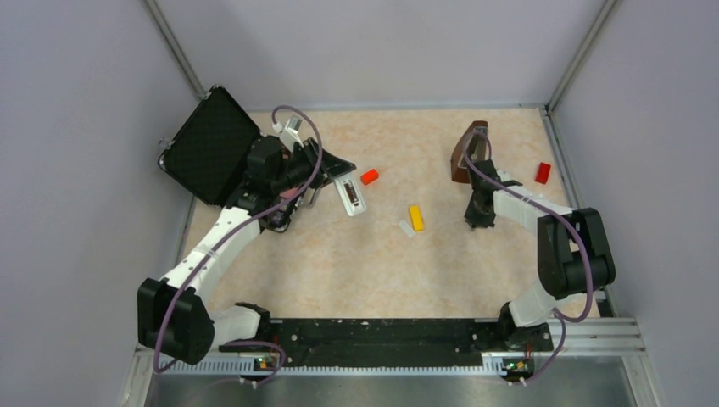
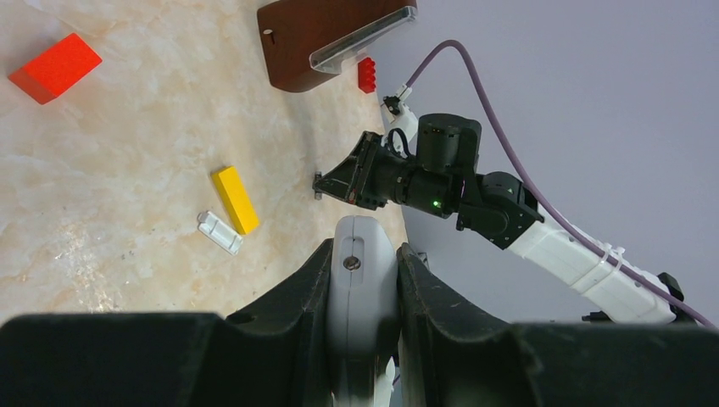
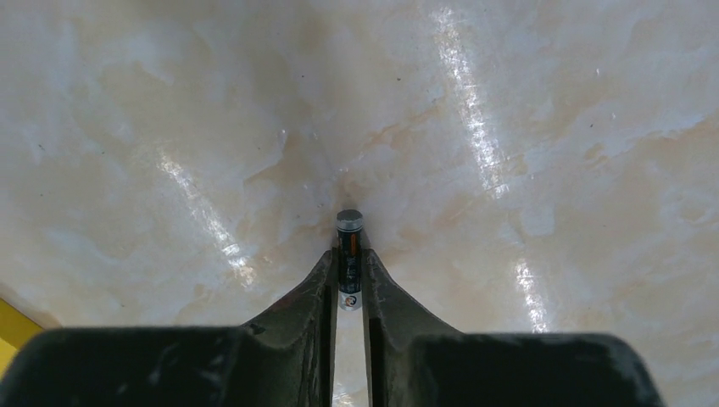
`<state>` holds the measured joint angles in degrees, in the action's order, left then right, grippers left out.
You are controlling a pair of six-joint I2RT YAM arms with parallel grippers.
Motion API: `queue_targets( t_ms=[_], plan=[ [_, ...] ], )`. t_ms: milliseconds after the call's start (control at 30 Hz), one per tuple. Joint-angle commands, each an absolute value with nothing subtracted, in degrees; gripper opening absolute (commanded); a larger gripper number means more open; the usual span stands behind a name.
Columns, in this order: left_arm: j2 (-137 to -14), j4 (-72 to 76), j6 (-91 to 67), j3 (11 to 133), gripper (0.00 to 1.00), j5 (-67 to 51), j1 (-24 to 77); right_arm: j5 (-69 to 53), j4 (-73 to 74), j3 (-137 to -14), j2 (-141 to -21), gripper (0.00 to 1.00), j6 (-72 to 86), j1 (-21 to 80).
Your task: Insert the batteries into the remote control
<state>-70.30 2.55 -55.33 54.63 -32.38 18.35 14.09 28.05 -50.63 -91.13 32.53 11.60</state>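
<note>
Left gripper (image 2: 363, 254): jaws are standing part-open, only as wide as the remote control (image 1: 350, 197), and both fingers are clamping its narrow white body. One end is sticking out past the fingertips, over the table (image 1: 339, 263), left of centre. Red block (image 1: 369, 176) is lying just beside the remote control. Yellow block (image 1: 415, 217) and small white piece (image 1: 406, 227) are lying mid-table, close together. Right gripper (image 3: 348, 256): jaws are standing almost closed, pinching one battery (image 3: 348, 233) lengthwise, its silvery end pointing along the tabletop. Cannot tell whether it is touching the surface.
</note>
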Motion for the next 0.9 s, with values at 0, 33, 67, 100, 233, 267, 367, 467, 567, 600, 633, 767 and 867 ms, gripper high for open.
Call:
queue_targets(
  t_ms=[0, 33, 67, 100, 233, 267, 367, 467, 567, 600, 633, 767, 867],
  plan=[
    [-70.9, 5.8, -54.3, 57.3, 0.00, -33.7, 18.0, 12.3, 26.7, -49.3, -91.8, 0.09, 32.6, 11.0],
    [-70.9, 6.2, -54.2, 57.2, 0.00, -33.9, 18.0, 11.6, 26.5, -49.3, -91.3, 0.05, 32.4, 11.0],
    [-71.3, 6.4, -54.2, 57.1, 0.00, -34.0, 18.0, 10.5, 25.8, -49.0, -89.9, 0.03, 32.3, 11.0],
    [-71.5, 7.0, -54.2, 57.0, 0.00, -34.4, 18.0, 9.4, 25.0, -48.6, -88.1, 0.02, 32.3, 11.0],
    [-74.3, 12.1, -57.7, 55.4, 0.00, -39.7, 18.0, 4.0, 25.8, -50.4, -78.7, 0.02, 32.1, 12.3],
    [-75.5, 14.7, -59.1, 55.0, 0.00, -42.3, 18.0, 2.3, 26.4, -51.3, -76.6, 0.02, 32.2, 13.1],
    [-80.6, 22.7, -63.3, 54.1, 0.00, -49.7, 18.0, -3.6, 28.9, -55.6, -72.0, 0.03, 32.9, 15.4],
    [-85.1, 29.1, -67.4, 54.4, 0.00, -55.2, 18.3, -9.5, 31.7, -59.9, -69.4, 0.03, 34.0, 18.7],
    [-88.2, 33.3, -71.1, 54.6, 0.00, -56.4, 19.3, -15.7, 33.6, -63.2, -68.0, 0.04, 36.7, 21.4],
    [-89.1, 34.3, -72.1, 54.9, 0.00, -56.6, 19.7, -17.5, 34.2, -63.9, -67.7, 0.04, 37.7, 22.3],
    [-90.1, 35.3, -73.0, 55.4, 0.00, -57.1, 20.4, -19.2, 34.6, -64.5, -67.4, 0.04, 38.8, 22.8],
    [-95.0, 40.8, -77.6, 56.4, 0.00, -59.0, 23.5, -25.2, 36.5, -66.8, -66.7, 0.05, 42.3, 23.9],
    [-98.5, 46.8, -82.1, 56.1, 0.00, -59.2, 25.8, -28.3, 38.2, -68.8, -67.1, 0.05, 44.6, 23.9]
  ],
)
